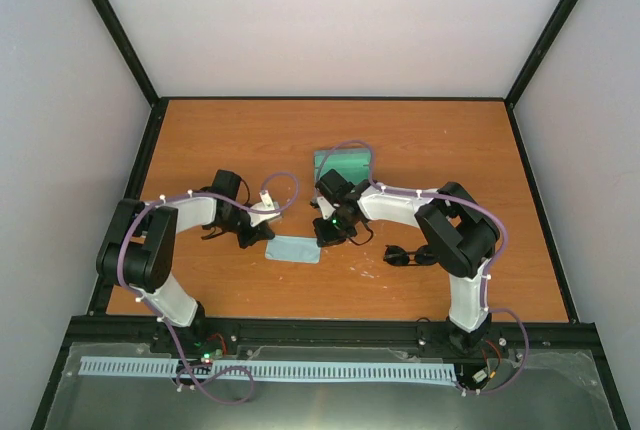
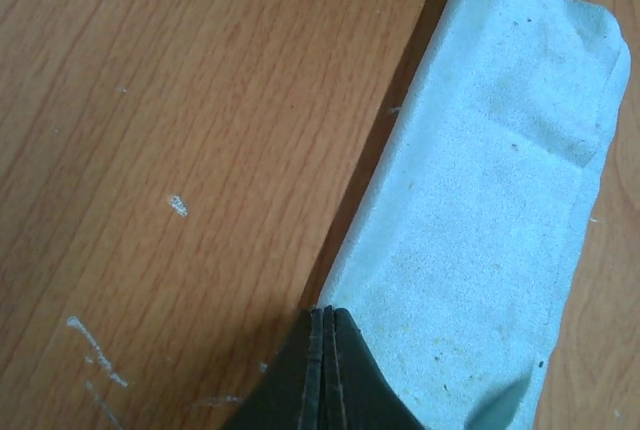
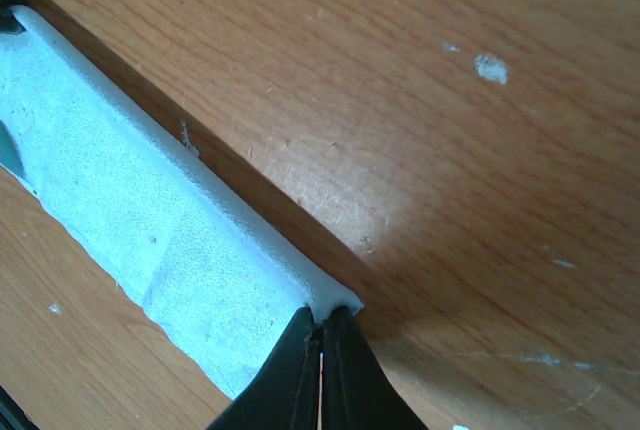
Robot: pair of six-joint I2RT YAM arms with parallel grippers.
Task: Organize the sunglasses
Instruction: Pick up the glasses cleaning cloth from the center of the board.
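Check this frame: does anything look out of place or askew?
Nothing is damaged or spilled. The sunglasses lie loose beside the right arm, apart from the open case. The cloth is creased, pinched at opposite ends by the left gripper and right gripper.

Your left gripper (image 2: 322, 315) and right gripper (image 3: 322, 322) both sit low, jaws pinched together on cloth (image 2: 480, 210) edges.
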